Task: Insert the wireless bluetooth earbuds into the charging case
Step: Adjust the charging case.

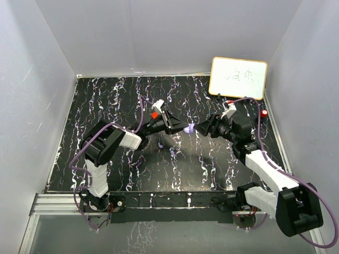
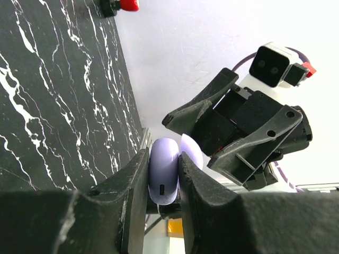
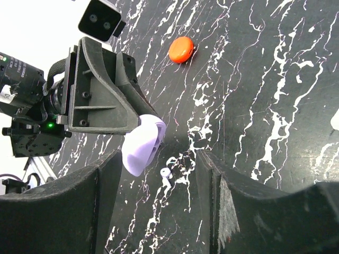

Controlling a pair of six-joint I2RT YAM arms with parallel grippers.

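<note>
From above, a lilac case (image 1: 189, 128) is seen held in the air over the middle of the table (image 1: 106, 159), clamped at the tip of the left fingers (image 1: 177, 126). The right fingers (image 1: 207, 127) are stationed just beside it, facing it from the other side. A red disc (image 1: 154, 114) lies on the table behind the left arm. No earbud can be made out with certainty at this size.

In the left wrist view, the case (image 2: 163, 172) is shown pinched edge-on between the two left fingers (image 2: 132, 193), which are closed narrow on it. Its lid appears to be swung open towards the right fingers (image 2: 254, 143). Whether an earbud is already seated inside is hidden.

In the right wrist view, the right fingers (image 3: 100, 211) are spread wide and nothing is held between them. The open case (image 3: 142, 145) hangs from the left fingers (image 3: 100, 90), and directly below it a tiny pale earbud (image 3: 166, 173) lies loose on the table, well apart from the red disc (image 3: 181, 48).

The step in hand is judged to be the loading of the case, with at least this earbud not yet inserted. For the next move, the right fingers would need to be lowered onto the earbud and closed to a fine pinch. The piece would then be lifted and aligned with a socket while the case is kept steady.
</note>
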